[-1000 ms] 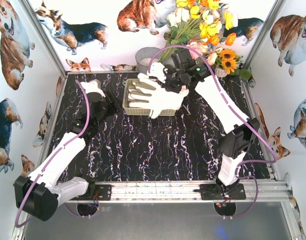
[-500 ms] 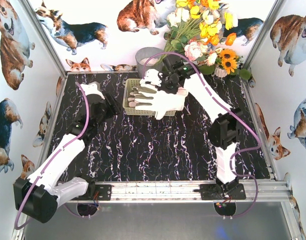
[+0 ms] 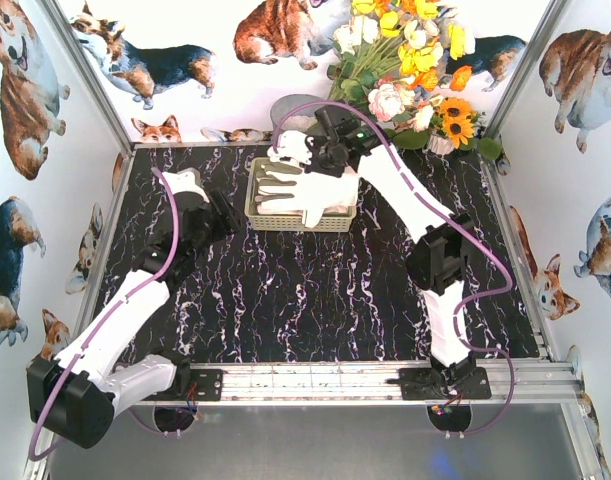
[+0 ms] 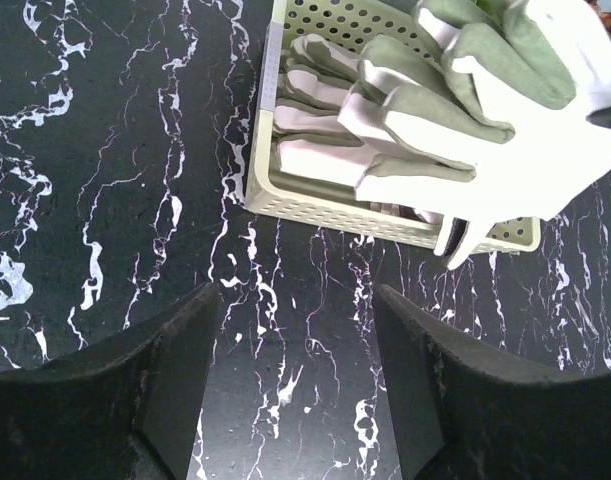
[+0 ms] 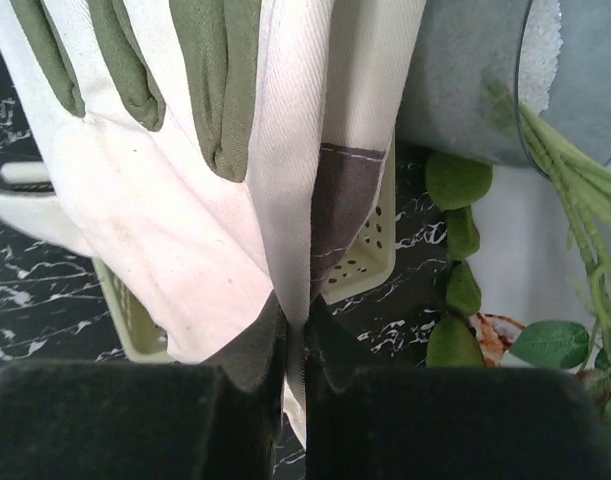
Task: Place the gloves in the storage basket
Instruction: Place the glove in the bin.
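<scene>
Shown: the glove [image 3: 307, 190], pinched near its cuff by the closed right gripper [image 5: 303, 335]. Within the last second it has been carried left and back, and it is now held over the basket [image 3: 285, 222], where other gloves [image 4: 320, 150] already lie. Lowering and release are judged to be next. The left gripper [image 4: 295, 295] is open and empty beside the basket.

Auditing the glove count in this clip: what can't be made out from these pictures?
- Top view: the held glove covers most of the storage basket, so the count inside is unclear.
- Left wrist view: that glove hides the basket's right end.
- Right wrist view: the grey pot is cut off by the top edge, contents only partly seen.
</scene>
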`<state>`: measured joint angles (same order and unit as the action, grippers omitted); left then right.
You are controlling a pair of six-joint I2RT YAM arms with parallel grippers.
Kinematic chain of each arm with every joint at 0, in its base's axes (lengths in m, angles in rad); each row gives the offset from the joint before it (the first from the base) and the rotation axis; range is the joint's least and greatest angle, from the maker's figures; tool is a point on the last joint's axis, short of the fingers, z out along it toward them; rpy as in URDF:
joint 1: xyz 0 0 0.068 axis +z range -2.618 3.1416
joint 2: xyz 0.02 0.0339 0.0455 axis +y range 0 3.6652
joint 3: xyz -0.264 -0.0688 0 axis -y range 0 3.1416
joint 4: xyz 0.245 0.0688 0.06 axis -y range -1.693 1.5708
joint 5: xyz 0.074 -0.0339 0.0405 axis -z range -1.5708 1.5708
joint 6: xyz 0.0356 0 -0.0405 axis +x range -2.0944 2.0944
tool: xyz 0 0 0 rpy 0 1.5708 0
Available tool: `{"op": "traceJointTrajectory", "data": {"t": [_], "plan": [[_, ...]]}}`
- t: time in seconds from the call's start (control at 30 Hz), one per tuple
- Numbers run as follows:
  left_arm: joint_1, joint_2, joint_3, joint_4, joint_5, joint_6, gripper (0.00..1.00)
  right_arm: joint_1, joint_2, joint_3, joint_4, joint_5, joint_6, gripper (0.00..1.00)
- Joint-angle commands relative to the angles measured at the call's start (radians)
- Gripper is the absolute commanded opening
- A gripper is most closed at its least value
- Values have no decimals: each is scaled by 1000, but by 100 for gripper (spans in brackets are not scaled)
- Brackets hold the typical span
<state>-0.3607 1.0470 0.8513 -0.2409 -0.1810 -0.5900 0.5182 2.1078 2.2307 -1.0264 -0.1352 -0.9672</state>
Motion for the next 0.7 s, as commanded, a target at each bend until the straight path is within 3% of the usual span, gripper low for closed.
{"op": "traceJointTrajectory", "data": {"t": [0.0, 0.67], "plan": [[11, -29, -12, -8, -14, -3, 58, 11, 51, 43, 108, 66, -40, 0], [13, -74, -46, -36, -22, -24, 58, 11, 198, 64, 268, 65, 12, 0]]}}
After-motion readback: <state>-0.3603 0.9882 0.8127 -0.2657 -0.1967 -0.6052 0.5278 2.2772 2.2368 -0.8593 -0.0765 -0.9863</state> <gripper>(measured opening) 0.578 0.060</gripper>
